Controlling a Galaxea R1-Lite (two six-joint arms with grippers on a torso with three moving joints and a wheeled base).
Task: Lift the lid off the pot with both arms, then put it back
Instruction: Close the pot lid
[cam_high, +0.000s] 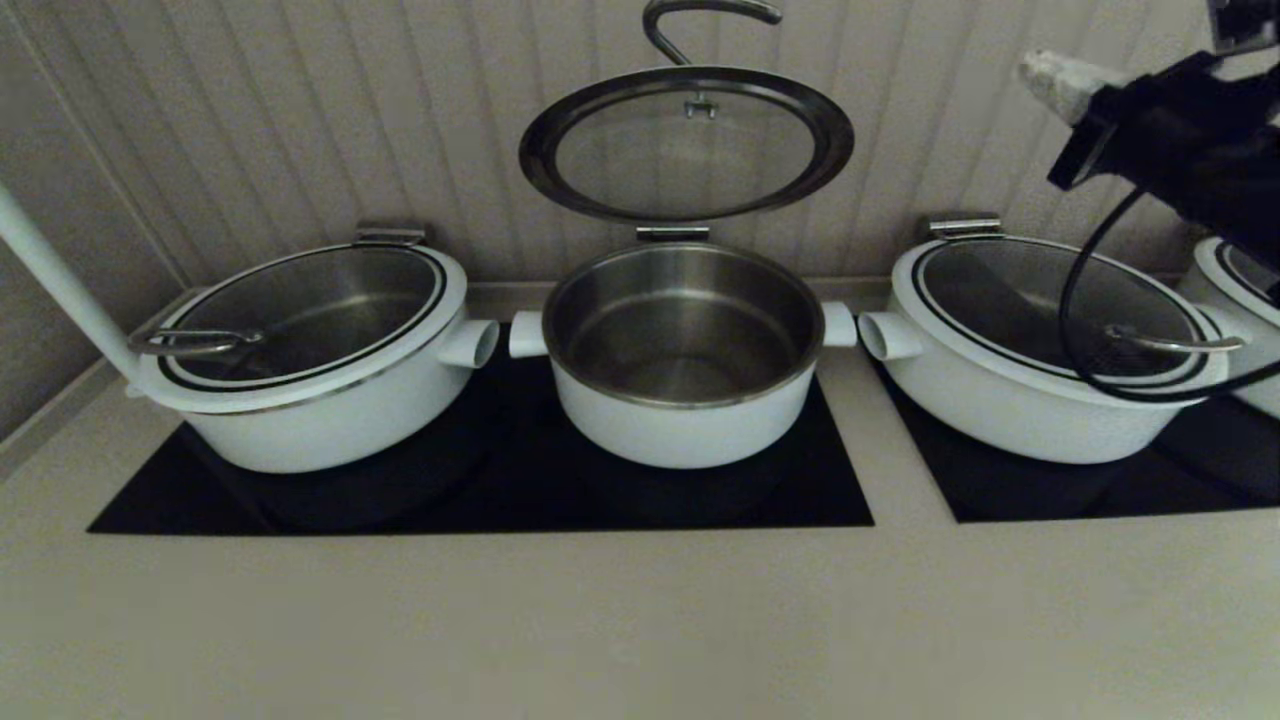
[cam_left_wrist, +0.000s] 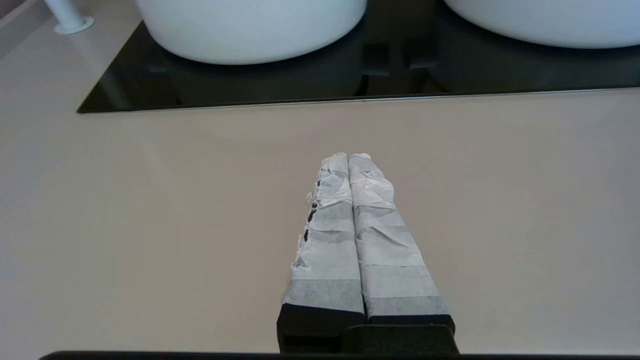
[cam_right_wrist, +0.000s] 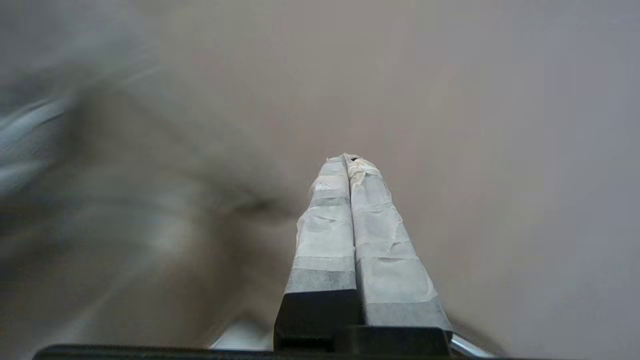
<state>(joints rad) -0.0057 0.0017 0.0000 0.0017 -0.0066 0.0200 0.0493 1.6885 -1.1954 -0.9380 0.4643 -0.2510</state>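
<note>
The pot (cam_high: 685, 400) stands open on the black hob, with its steel inside bare. The lid (cam_high: 686, 150) stands tilted up behind and above it, underside facing me, and its steel bar handle (cam_high: 700, 15) is at the top. No gripper touches it. My right gripper (cam_high: 1048, 78) is shut and empty, high at the right, well apart from the lid; in the right wrist view (cam_right_wrist: 347, 159) its surroundings are smeared. My left gripper (cam_left_wrist: 348, 157) is shut and empty over the beige counter in front of the hob. It is out of the head view.
A wide white pot with its lid on stands left (cam_high: 320, 400) and another right (cam_high: 1040, 400), with a further one at the far right (cam_high: 1235, 290). The right arm's black cable (cam_high: 1075, 300) hangs over the right pot. A white pole (cam_high: 60, 290) rises at the left.
</note>
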